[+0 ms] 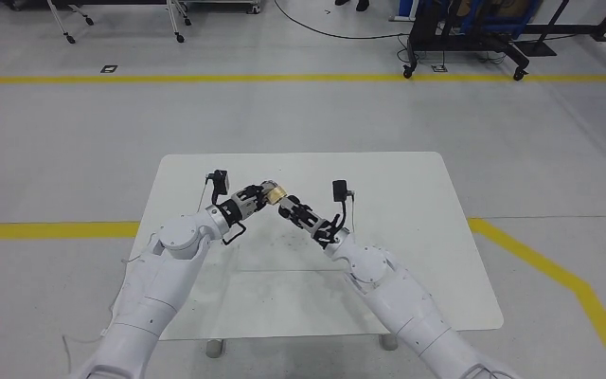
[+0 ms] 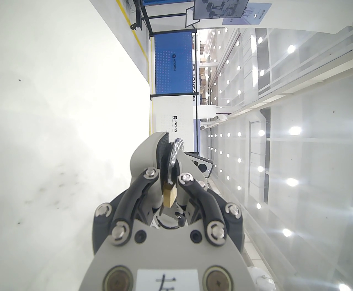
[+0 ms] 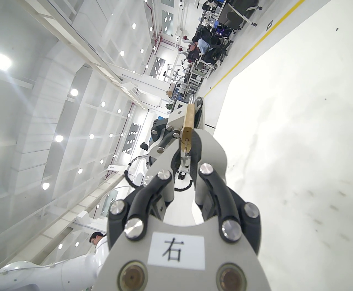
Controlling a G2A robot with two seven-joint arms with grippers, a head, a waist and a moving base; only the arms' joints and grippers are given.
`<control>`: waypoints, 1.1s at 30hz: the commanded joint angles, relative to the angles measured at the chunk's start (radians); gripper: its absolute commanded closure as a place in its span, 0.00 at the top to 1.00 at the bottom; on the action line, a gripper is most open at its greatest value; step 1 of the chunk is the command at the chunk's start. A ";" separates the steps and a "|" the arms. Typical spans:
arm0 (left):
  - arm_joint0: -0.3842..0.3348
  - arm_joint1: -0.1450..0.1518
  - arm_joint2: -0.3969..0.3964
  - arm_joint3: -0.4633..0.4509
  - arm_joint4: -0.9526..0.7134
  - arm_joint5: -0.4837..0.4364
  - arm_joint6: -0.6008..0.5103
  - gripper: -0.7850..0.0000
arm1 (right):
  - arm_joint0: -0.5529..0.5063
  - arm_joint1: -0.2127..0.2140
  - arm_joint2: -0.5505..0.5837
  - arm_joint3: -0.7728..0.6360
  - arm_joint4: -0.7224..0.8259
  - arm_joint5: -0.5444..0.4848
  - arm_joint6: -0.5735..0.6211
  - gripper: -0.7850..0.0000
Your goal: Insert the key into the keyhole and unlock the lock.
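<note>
Risk: clamped lock (image 2: 169, 196) in left end effector (image 2: 172, 150), pinched key (image 3: 186, 142) in right end effector (image 3: 187, 146); could have slipped or jammed under off-axis twist.

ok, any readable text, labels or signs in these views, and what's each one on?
"左": white label on the housing of the left end effector.
"右": white label on the housing of the right end effector.
Brand logo on the blue panel and the white panel: legible, not quoted here.
Wall poster: too small to read.
Floor markers in the top view: too small to read.
</note>
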 commanded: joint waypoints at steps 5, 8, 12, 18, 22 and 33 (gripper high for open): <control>-0.002 -0.001 -0.008 0.004 -0.011 0.002 -0.002 0.00 | -0.025 0.006 0.028 -0.024 -0.001 -0.020 0.003 0.79; -0.005 -0.001 -0.016 0.012 -0.026 0.015 -0.002 0.00 | -0.048 0.012 0.050 -0.049 -0.012 -0.043 0.004 0.65; -0.018 -0.006 -0.023 0.047 -0.115 0.123 -0.040 0.00 | -0.084 0.025 0.072 -0.094 -0.074 -0.114 0.034 0.20; -0.070 -0.014 -0.026 0.132 -0.240 0.292 -0.130 0.00 | -0.124 0.033 0.084 -0.137 -0.114 -0.298 0.034 0.00; -0.087 -0.020 -0.022 0.170 -0.311 0.358 -0.196 0.00 | -0.112 0.030 0.063 -0.137 -0.140 -0.322 0.053 0.00; -0.118 -0.026 -0.006 0.233 -0.362 0.391 -0.304 0.00 | -0.037 0.010 0.026 -0.034 -0.108 -0.293 0.037 0.00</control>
